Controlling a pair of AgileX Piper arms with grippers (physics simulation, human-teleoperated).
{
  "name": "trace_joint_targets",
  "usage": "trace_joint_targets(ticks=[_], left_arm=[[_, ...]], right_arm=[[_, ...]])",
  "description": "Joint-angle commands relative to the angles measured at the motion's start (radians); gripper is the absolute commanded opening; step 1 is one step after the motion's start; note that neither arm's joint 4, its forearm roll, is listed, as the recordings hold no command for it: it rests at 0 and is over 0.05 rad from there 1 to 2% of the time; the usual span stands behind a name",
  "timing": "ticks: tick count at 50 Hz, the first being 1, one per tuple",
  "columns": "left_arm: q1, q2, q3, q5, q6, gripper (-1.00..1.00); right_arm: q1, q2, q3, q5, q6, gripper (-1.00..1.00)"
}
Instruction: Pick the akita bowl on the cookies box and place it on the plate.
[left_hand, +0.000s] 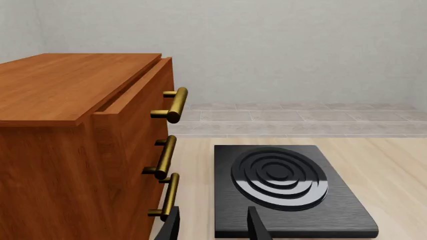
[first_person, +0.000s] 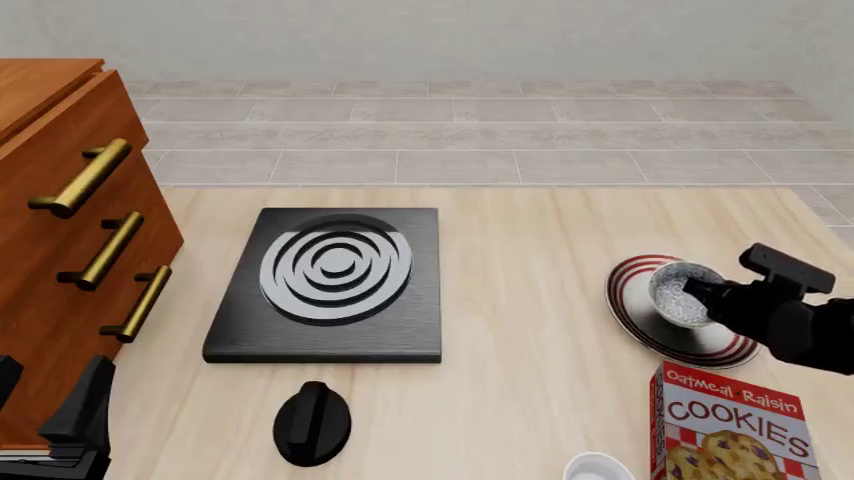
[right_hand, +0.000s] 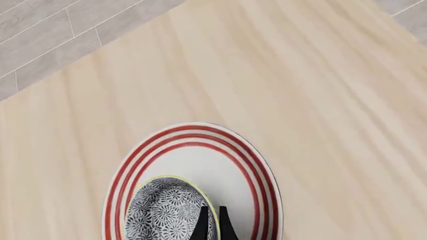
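Note:
The akita bowl (first_person: 678, 294), small with a dark speckled inside, hangs tilted over the plate (first_person: 627, 312). My right gripper (first_person: 705, 297) is shut on its rim. In the right wrist view the two fingers (right_hand: 202, 225) pinch the edge of the bowl (right_hand: 160, 212) above the red-ringed plate (right_hand: 223, 172); whether the bowl touches the plate I cannot tell. The red cookies box (first_person: 727, 430) stands near the front right with nothing on top. My left gripper (first_person: 47, 395) sits open at the front left beside the cabinet, its fingers (left_hand: 257, 226) empty.
A wooden drawer cabinet (first_person: 54, 250) with brass handles (left_hand: 172, 105) fills the left side. A black stove plate (first_person: 334, 285) lies in the middle with a black knob (first_person: 311, 422) in front. A plain white bowl (first_person: 597, 468) sits left of the box.

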Motion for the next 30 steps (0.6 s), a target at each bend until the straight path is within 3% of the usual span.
trace_joint_targets(ticks=[1,30], left_arm=[[0.0,0.0,0.0,0.0,0.0,1.0],[0.0,0.0,0.0,0.0,0.0,1.0]], right_arm=[[0.003,0.008,-0.001,-0.013,0.011,-1.0],[0.011,0.028,0.0,-0.025,0.01,-1.0]])
